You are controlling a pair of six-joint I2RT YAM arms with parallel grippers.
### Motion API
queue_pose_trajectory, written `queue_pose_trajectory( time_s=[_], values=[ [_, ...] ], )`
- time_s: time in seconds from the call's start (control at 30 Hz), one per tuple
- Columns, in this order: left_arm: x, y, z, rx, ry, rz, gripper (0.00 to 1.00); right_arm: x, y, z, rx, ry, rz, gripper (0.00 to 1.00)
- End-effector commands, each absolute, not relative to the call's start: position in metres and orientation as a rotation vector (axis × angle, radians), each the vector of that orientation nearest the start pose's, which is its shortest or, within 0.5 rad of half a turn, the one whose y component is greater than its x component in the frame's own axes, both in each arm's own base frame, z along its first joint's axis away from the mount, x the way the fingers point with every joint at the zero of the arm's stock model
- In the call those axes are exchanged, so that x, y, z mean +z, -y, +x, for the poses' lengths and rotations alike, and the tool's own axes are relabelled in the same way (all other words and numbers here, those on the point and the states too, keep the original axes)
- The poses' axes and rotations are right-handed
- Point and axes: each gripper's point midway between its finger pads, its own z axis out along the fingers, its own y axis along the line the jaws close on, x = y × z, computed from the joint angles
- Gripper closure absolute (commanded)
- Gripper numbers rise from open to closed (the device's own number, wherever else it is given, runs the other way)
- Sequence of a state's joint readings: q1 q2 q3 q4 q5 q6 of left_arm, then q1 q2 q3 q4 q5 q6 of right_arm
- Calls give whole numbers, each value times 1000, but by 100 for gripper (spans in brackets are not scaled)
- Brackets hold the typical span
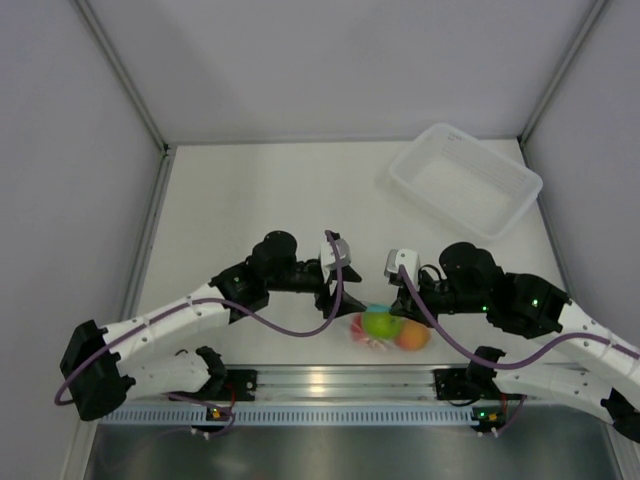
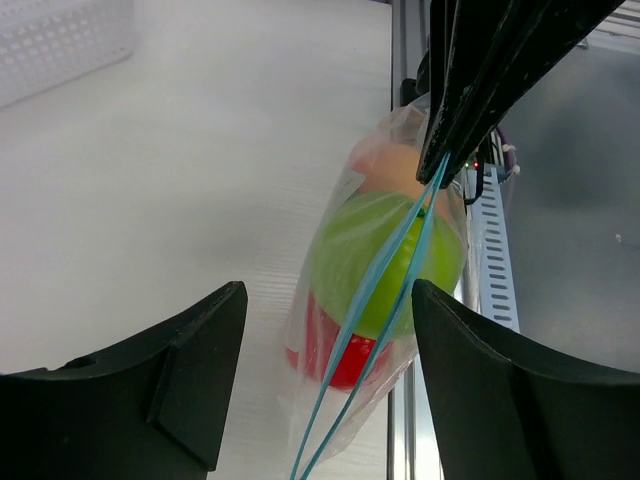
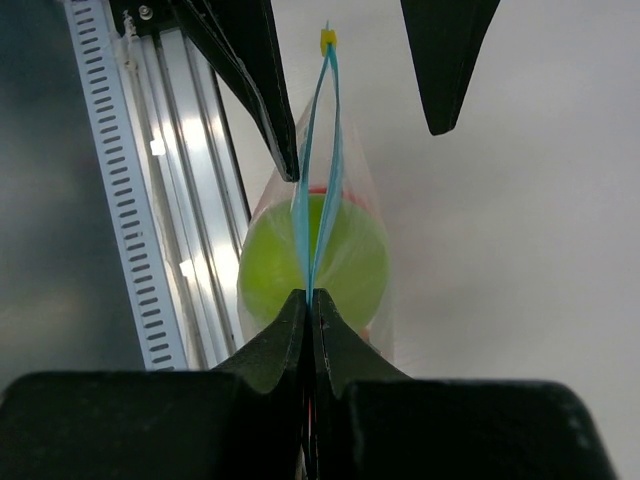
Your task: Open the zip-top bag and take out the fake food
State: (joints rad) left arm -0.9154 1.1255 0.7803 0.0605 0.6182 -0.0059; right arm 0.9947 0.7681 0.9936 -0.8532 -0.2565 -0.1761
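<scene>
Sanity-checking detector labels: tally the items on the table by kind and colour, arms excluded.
red fruit: 1
green fruit: 1
orange-peach fruit: 1
zip-top bag: 1
white bin: 1
total: 5

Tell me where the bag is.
In the top view the bag sits near centre, just beyond the front rail; the right gripper is shut on its zip strip and the open left gripper straddles it.
</scene>
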Motion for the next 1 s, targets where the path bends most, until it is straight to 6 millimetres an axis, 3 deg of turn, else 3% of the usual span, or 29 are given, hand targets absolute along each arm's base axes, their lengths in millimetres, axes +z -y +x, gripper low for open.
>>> queue_pose_trajectory(
  time_s=[0.0,0.47,0.73,0.77,0.8,0.87,0.9,0.97],
  values=[
    [253,341,140,-1146,-1399,1220,27,250,-228,97,768,-1706,-1365,100],
    [240,356,149,-1160,-1461,1231,31,263,-225,92,791,-1655,-1355,100],
    [235,359,135,-1242,-1436,1297,31,264,-219,97,758,-1651,-1308,100],
    [237,360,135,-1249,-1432,1300,34,266,-219,98,754,-1649,-1303,100],
    [235,363,136,-1253,-1438,1305,46,268,-219,99,751,-1643,-1296,100],
    [236,364,139,-1245,-1437,1300,74,273,-220,100,757,-1629,-1282,100],
    [237,364,138,-1260,-1462,1278,95,273,-221,100,758,-1628,-1274,100],
    [239,364,142,-1251,-1480,1239,100,271,-219,105,737,-1646,-1247,100]
  ],
)
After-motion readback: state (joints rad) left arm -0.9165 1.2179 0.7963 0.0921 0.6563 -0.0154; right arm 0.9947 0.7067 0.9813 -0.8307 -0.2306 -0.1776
